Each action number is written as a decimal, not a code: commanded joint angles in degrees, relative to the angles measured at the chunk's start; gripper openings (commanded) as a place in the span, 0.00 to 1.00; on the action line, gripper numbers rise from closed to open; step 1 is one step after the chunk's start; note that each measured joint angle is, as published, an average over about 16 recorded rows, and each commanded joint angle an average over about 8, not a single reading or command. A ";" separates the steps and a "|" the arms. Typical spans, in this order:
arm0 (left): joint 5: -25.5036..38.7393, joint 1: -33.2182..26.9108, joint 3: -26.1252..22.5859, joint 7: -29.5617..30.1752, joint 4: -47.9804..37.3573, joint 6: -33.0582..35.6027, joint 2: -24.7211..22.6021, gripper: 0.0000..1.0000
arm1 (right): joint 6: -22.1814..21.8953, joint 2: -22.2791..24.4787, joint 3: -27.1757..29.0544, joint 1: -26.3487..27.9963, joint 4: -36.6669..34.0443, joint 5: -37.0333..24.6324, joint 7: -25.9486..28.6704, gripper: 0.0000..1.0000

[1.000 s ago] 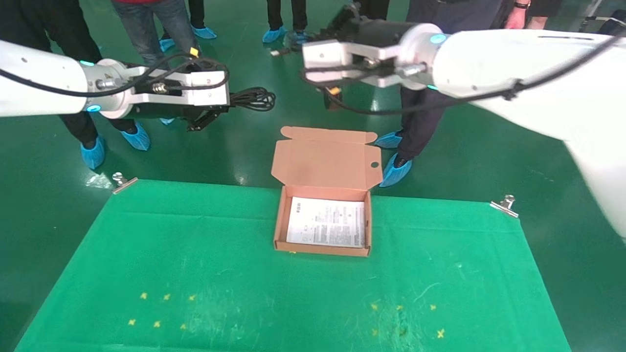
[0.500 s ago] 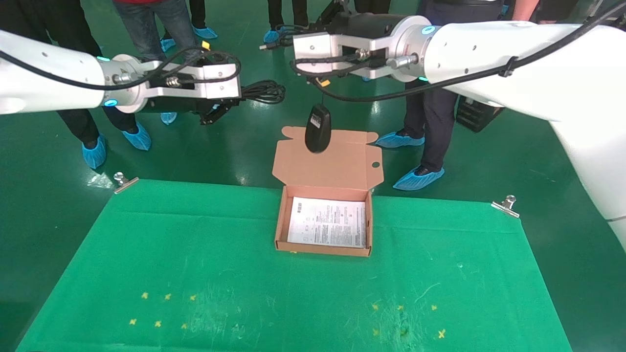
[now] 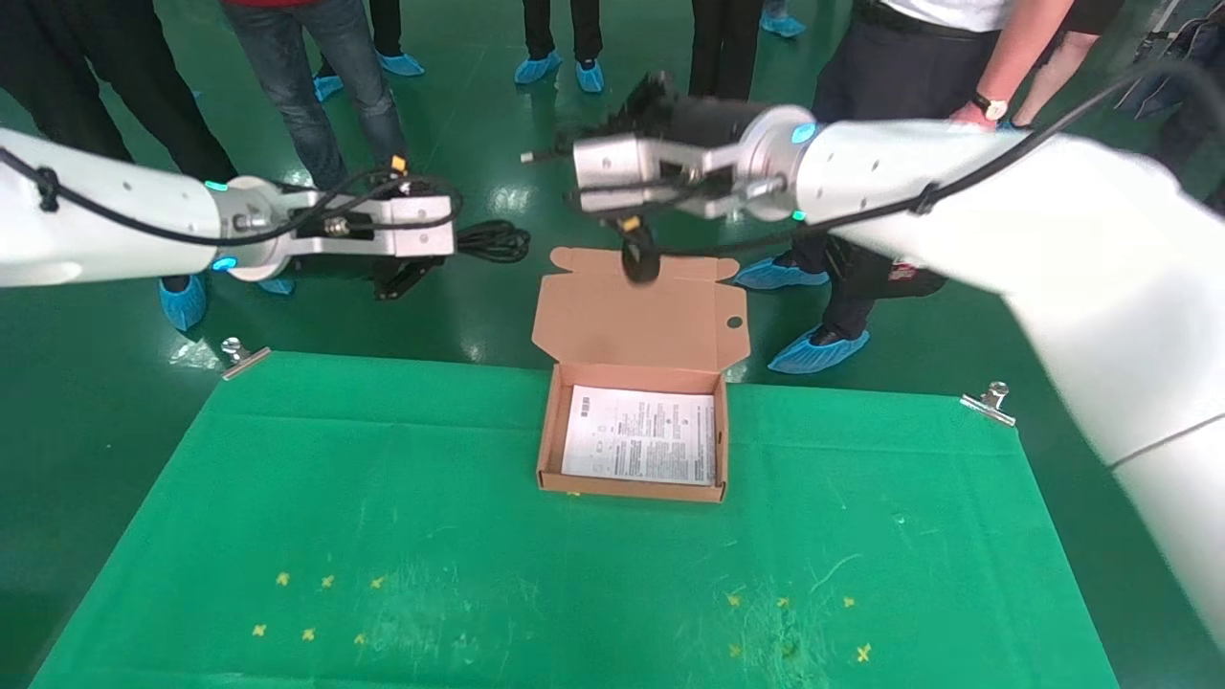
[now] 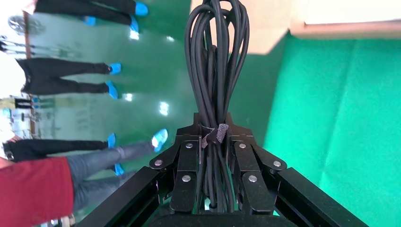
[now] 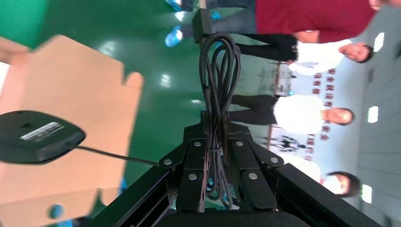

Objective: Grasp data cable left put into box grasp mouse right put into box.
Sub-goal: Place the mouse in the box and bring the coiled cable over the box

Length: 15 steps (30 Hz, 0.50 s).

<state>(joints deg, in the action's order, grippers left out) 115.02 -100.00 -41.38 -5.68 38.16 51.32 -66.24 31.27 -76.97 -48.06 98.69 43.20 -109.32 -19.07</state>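
The tan box [image 3: 547, 450] lies open at the far middle of the green cloth, a printed white sheet [image 3: 639, 435] in its tray and its flap lid [image 3: 632, 321] folded back. My left gripper [image 3: 442, 247] hovers left of the lid, shut on a coiled black data cable [image 3: 493, 241], which also shows in the left wrist view [image 4: 215, 66]. My right gripper [image 3: 627, 115] is above the lid's far edge, shut on the mouse's bundled cord [image 5: 220, 80]. The black mouse [image 3: 639, 260] dangles below it on the cord, white label showing [image 5: 38, 137].
The green cloth [image 3: 383, 498] is held by metal clips at its far corners [image 3: 239, 356] [image 3: 991, 400]. Several people in blue shoe covers [image 3: 809, 346] stand on the green floor beyond the table.
Both arms have come lower. The mouse swung out below the right gripper and now hangs at the lid's far edge. The left gripper has drifted slightly left with the cable.
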 commanded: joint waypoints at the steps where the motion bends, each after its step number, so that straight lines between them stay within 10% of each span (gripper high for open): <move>1: 1.08 0.69 -0.49 0.86 0.07 -0.20 0.23 0.00 | -0.59 -0.57 -0.67 -0.73 -1.48 0.38 -0.77 0.00; 15: 8.61 3.06 -3.02 10.17 5.04 2.33 3.61 0.00 | -4.08 -1.39 -11.04 -3.88 -4.65 8.87 0.17 0.00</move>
<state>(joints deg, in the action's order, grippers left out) 123.32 -97.02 -44.31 4.14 43.03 53.50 -62.86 27.45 -78.34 -58.83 94.84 39.03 -100.43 -18.90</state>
